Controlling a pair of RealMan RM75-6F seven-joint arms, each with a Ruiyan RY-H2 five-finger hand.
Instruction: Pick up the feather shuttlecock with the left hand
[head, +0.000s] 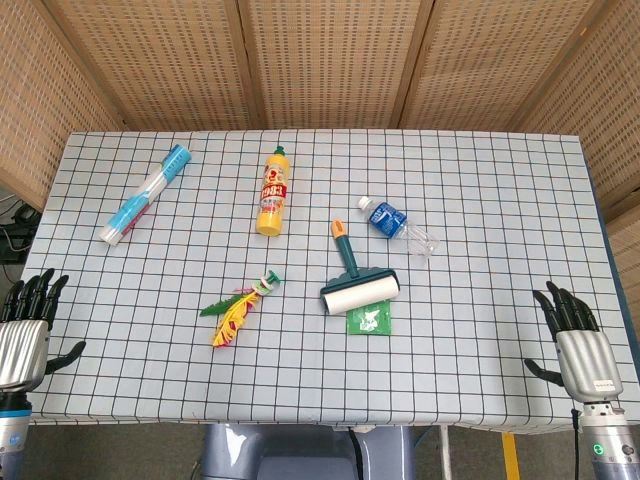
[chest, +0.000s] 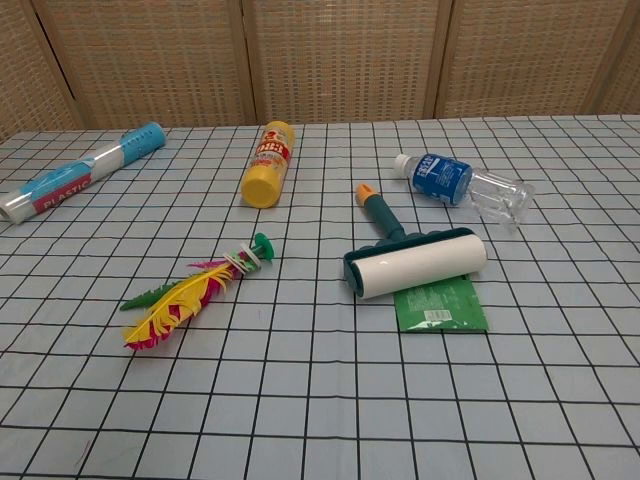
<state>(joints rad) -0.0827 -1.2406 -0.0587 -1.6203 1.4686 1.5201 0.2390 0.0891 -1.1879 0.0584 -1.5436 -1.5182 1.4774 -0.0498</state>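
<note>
The feather shuttlecock (head: 237, 309) lies flat on the checked tablecloth, left of centre, with yellow, pink and green feathers and a green base pointing toward the back right; the chest view shows the shuttlecock (chest: 192, 291) too. My left hand (head: 24, 331) hangs at the table's front left edge, well left of the shuttlecock, fingers apart and holding nothing. My right hand (head: 578, 340) is at the front right edge, fingers spread and empty. Neither hand appears in the chest view.
A lint roller (head: 356, 286) rests on a green packet (head: 369, 319) right of the shuttlecock. Behind it lie a yellow bottle (head: 273, 191), a clear water bottle with a blue label (head: 398, 226) and a blue-capped plastic roll (head: 148, 193). Wicker screens (head: 320, 60) stand behind the table.
</note>
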